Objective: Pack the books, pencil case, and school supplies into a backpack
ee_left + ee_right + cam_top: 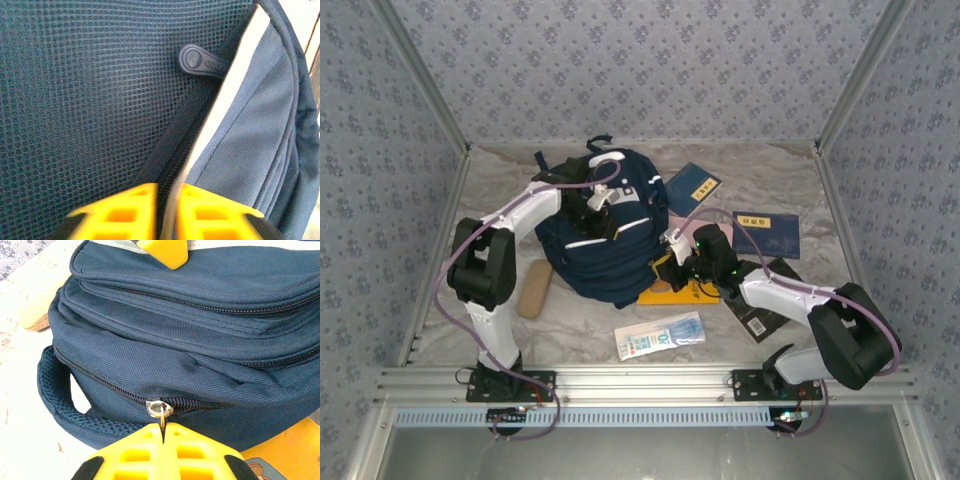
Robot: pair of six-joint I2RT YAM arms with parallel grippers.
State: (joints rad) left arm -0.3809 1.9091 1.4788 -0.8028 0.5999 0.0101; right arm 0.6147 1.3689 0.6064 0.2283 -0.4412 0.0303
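Note:
The navy backpack (605,235) lies in the middle of the table. My left gripper (601,200) is on its upper part, shut on a fold of fabric by a zipper and a white stripe (220,107). My right gripper (672,262) is at the bag's right side, shut on the metal zipper pull (161,415) of a closed zipper. The orange book (682,293) lies under that gripper. Two navy books (692,187) (767,233) lie to the right, and a black book (765,308) lies under the right arm. The white-and-blue packet (660,335) is near the front. A tan pencil case (534,288) lies left of the bag.
Patterned walls and metal posts enclose the table on three sides. A metal rail (640,380) runs along the near edge. A rubber zipper tab (197,61) lies on the bag's mesh panel. A shoulder strap (65,407) loops off the bag's lower left.

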